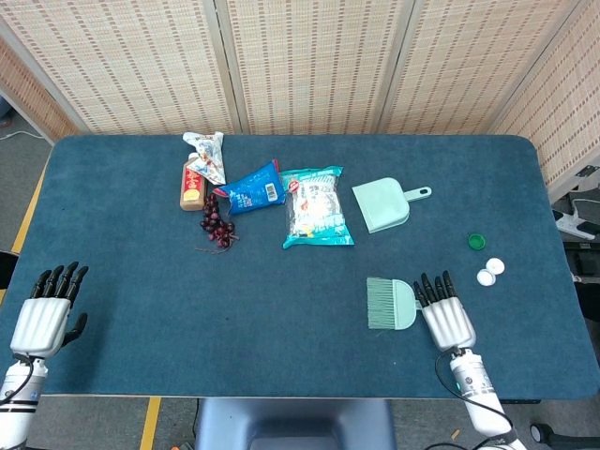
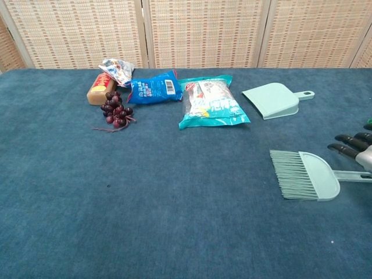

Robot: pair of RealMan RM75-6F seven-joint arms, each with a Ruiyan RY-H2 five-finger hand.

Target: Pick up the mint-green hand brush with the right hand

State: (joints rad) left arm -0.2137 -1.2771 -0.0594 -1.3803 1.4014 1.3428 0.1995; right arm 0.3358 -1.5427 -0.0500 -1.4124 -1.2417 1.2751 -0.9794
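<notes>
The right hand (image 1: 447, 317) has a ribbed silver-white back and black fingers (image 2: 349, 150), on a white cylindrical wrist with a small green mark and a thin dark cable. The left hand (image 1: 42, 319) matches: pale ribbed shell, black fingers, white wrist.
</notes>
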